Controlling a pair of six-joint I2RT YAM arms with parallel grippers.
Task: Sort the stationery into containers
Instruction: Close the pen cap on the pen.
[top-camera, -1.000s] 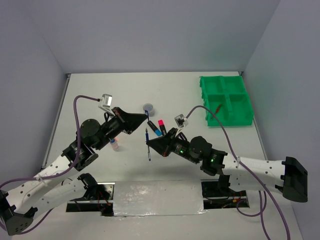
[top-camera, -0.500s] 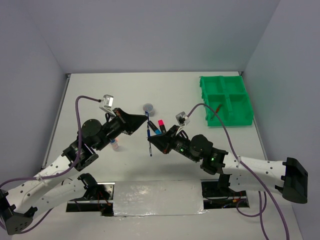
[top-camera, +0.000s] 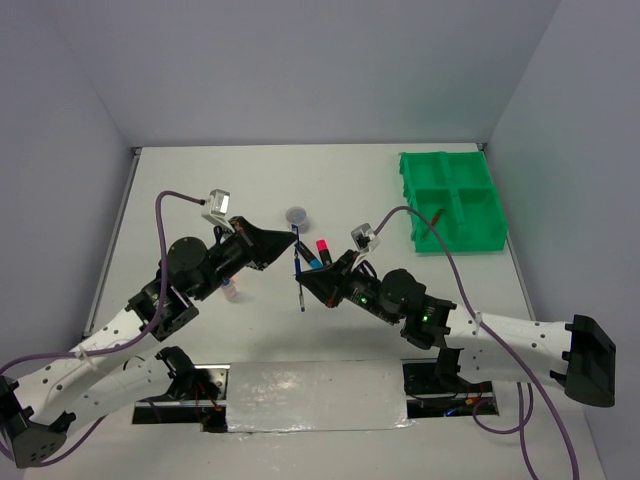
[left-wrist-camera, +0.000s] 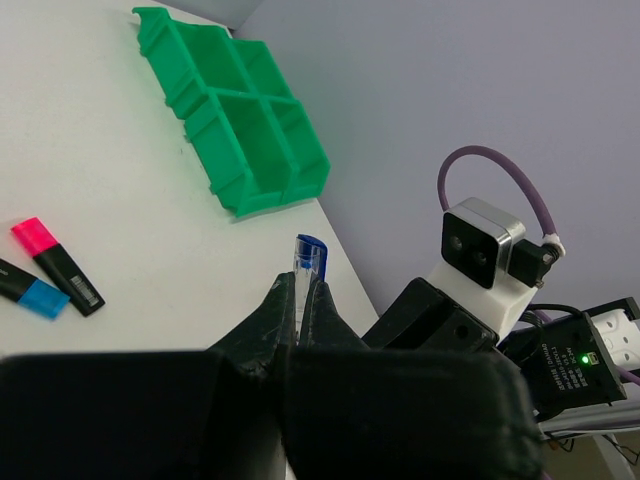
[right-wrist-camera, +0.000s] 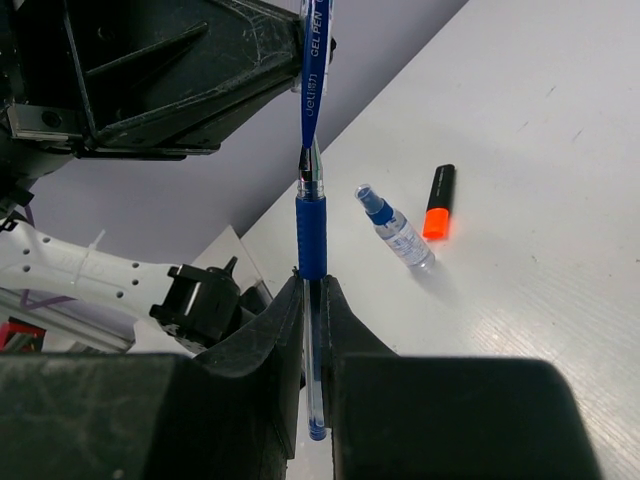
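Early stage. The bright green four-compartment plastic tray (top-camera: 408, 190) holds only a thin red pen (top-camera: 437, 218) (near-left compartment, I think). The thin blue gel pen (top-camera: 298, 272) hangs midair well left of the tray. The left gripper (top-camera: 293, 241) is pinched on its top end & the right gripper (top-camera: 304, 284) is clamped on its grip. Left to sort, all left of the tray: pink-ended black highlighter (top-camera: 322, 249), blue-ended one (top-camera: 311, 261), round grey pot (top-camera: 296, 214), small whitish bottle (top-camera: 229, 290). Two highlighters btwn pen & tray; the tray's far side sits near the wall.
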